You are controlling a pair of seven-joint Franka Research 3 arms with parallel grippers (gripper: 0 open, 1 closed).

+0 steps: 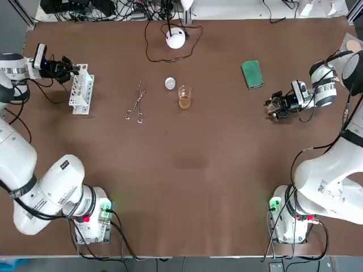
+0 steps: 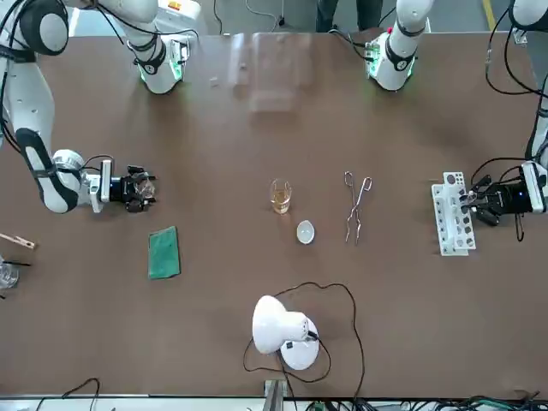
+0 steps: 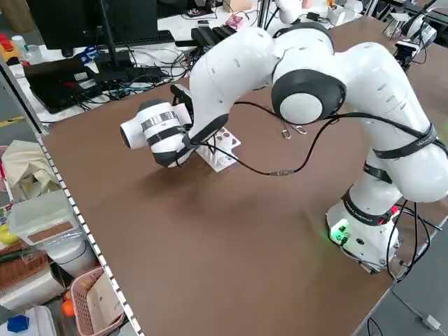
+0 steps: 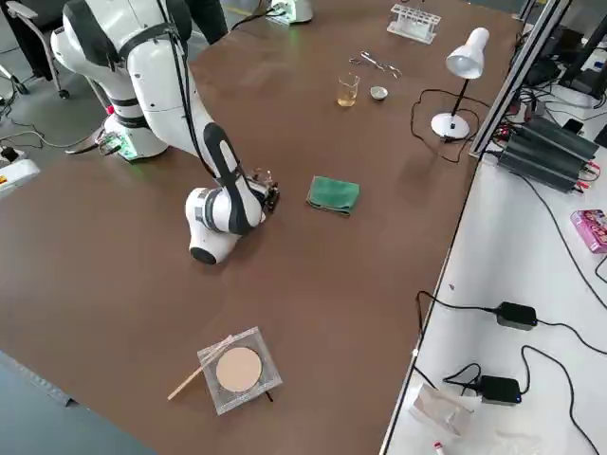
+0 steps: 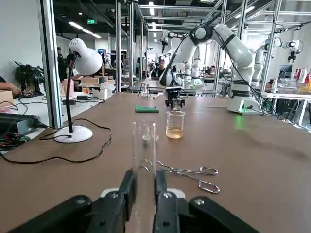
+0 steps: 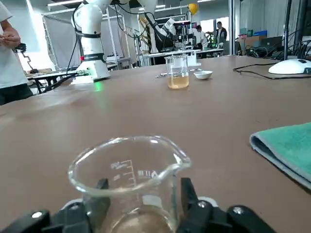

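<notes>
1. My left gripper (image 5: 144, 175) is closed on a glass test tube (image 5: 144, 141), one finger on each side of its lower part. The tube stands upright, and I judge that a squeeze from both sides is what keeps it plumb.
2. That tube is at the white rack (image 1: 81, 89) on the far left of the table. I judge the rack's holes steady its foot, though its bottom end is hidden from me.
3. My right gripper (image 6: 141, 191) is closing on a small glass beaker (image 6: 127, 167), low on the table's right side. My fingers flank its wall to either side of the spout, which leaves the rim free and level. I cannot tell whether its base touches the table.
4. A folded green cloth (image 1: 252, 74) lies flat near that beaker, apart from it.
5. Mid-table, well apart from both grippers, stand an amber beaker (image 1: 184, 97) and a small white dish (image 1: 170, 84), with metal tongs (image 1: 136, 106) lying beside them. A desk lamp (image 1: 176, 38) stands at the far edge.
</notes>
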